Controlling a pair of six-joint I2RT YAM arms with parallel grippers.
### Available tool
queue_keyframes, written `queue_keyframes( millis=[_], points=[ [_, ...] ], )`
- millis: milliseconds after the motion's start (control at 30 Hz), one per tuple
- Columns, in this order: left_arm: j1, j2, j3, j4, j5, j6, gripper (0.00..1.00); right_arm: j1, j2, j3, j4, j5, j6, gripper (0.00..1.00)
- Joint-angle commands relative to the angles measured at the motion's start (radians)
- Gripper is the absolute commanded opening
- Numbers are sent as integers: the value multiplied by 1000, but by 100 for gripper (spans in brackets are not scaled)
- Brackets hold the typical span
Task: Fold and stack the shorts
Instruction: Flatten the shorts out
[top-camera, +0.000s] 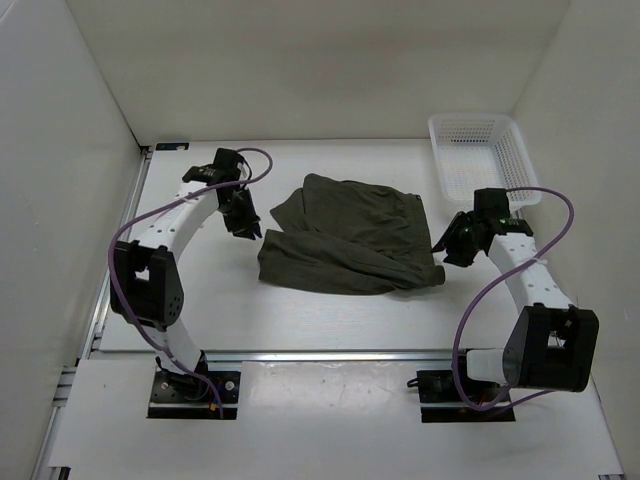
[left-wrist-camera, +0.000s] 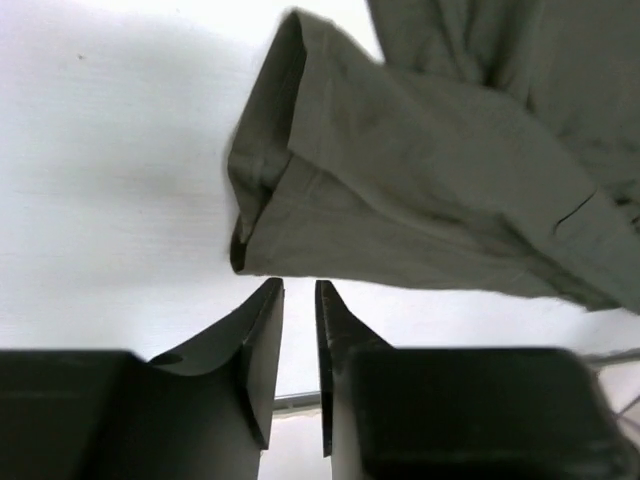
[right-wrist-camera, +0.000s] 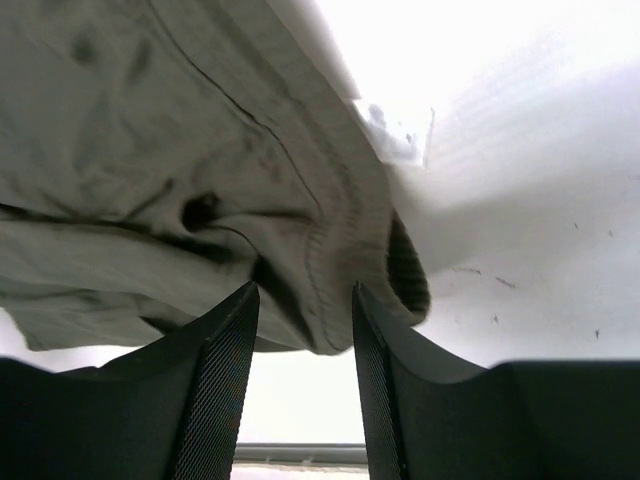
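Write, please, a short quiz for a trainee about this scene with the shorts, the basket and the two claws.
1. Where on the table does the white basket stand? A) far right corner B) far left corner C) between the arm bases
2. True or false: the shorts lie inside the basket.
3. Which one faces the ribbed waistband end of the shorts: the left claw or the right claw?
Key: 1 A; 2 false, they lie on the table between the arms; 3 the right claw.
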Motion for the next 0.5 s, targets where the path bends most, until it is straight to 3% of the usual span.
queue_keyframes(
  millis=[0, 67, 167, 367, 400, 467],
  points=[
    [-27, -15, -47, 34, 57, 10, 30, -3, -42, -55, 2, 9, -19, 47],
    [-39, 13, -58, 34, 67, 10, 40, -3, -53, -65, 2, 8, -10, 47],
    [-78, 71, -49, 45, 79, 1, 66, -3, -62, -76, 2, 8, -10, 47],
    [-124, 179, 11, 56, -69, -19, 70, -3, -62, -76, 2, 8, -10, 47],
    [-124, 188, 11, 56, -83, -29, 77, -3, -62, -76, -8, 8, -10, 47],
    [-124, 188, 11, 56, -105, -29, 80, -3, -71, -76, -9, 8, -10, 47]
  ],
)
